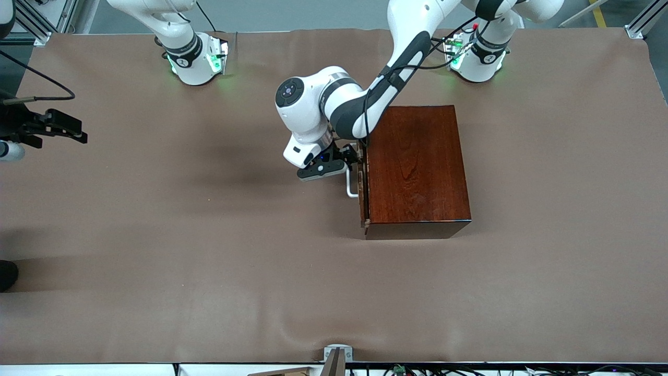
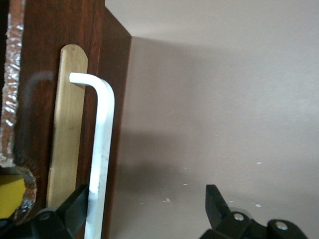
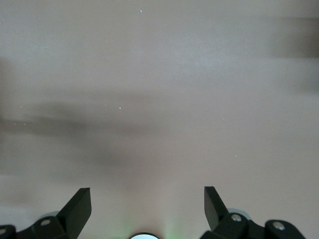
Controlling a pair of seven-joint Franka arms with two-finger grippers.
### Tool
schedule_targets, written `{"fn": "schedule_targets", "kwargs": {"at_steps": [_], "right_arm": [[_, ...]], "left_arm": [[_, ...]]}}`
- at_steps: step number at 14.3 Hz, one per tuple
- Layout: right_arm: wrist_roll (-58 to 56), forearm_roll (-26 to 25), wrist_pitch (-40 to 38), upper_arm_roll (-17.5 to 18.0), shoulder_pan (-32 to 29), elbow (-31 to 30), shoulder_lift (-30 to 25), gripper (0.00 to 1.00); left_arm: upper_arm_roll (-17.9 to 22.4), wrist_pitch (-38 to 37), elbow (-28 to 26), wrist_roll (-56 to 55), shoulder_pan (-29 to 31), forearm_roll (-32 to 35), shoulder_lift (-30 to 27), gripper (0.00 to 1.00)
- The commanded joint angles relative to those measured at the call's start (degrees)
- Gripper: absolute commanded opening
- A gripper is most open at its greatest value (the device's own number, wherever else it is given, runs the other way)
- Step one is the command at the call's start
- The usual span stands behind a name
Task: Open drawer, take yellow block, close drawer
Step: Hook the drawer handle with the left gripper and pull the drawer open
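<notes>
The dark reddish-brown box [image 1: 417, 167] stands mid-table toward the left arm's end. The drawer [image 1: 362, 183] looks slightly open in its side face. Its white bar handle [image 1: 352, 187] sticks out, and also shows in the left wrist view [image 2: 102, 144]. My left gripper [image 1: 355, 159] is open at the handle. The bar lies between the fingers, close against one finger [image 2: 75, 204], and nothing is gripped [image 2: 147, 199]. A yellow patch [image 2: 10, 196] shows beside the drawer front; I cannot tell whether it is the yellow block. My right gripper [image 1: 73, 130] waits open over bare table [image 3: 147, 199].
A brown cloth [image 1: 209, 250] covers the whole table. The robot bases [image 1: 195, 60] stand along the edge farthest from the front camera. A small metal bracket [image 1: 336, 357] sits at the table's near edge.
</notes>
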Motion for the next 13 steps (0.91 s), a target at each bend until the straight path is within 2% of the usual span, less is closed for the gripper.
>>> {"fn": "schedule_targets", "kwargs": {"at_steps": [1, 5, 7, 11, 13], "right_arm": [[0.56, 1.32, 0.07, 0.98, -1.56, 0.35, 0.28, 1.00], [9.22, 1.76, 0.07, 1.07, -1.04, 0.27, 0.36, 1.00], [14.16, 3.60, -0.02, 1.16, -0.51, 0.27, 0.36, 1.00], [22.25, 8.43, -0.11, 1.16, -0.77, 0.27, 1.15, 1.00], [23.06, 8.53, -0.20, 1.16, -0.77, 0.35, 1.42, 1.00]], "left_arm": [[-0.38, 4.77, 2.37, -4.61, -1.61, 0.61, 2.39, 1.00], [-0.38, 10.58, 2.64, -9.62, -3.63, 0.61, 3.80, 1.00], [-0.56, 13.22, 2.64, -11.83, -3.90, 0.61, 3.98, 1.00], [-0.56, 15.06, 3.96, -12.01, -4.60, 0.61, 4.06, 1.00], [-0.56, 15.60, 4.04, -12.01, -4.69, 0.61, 4.06, 1.00]]}}
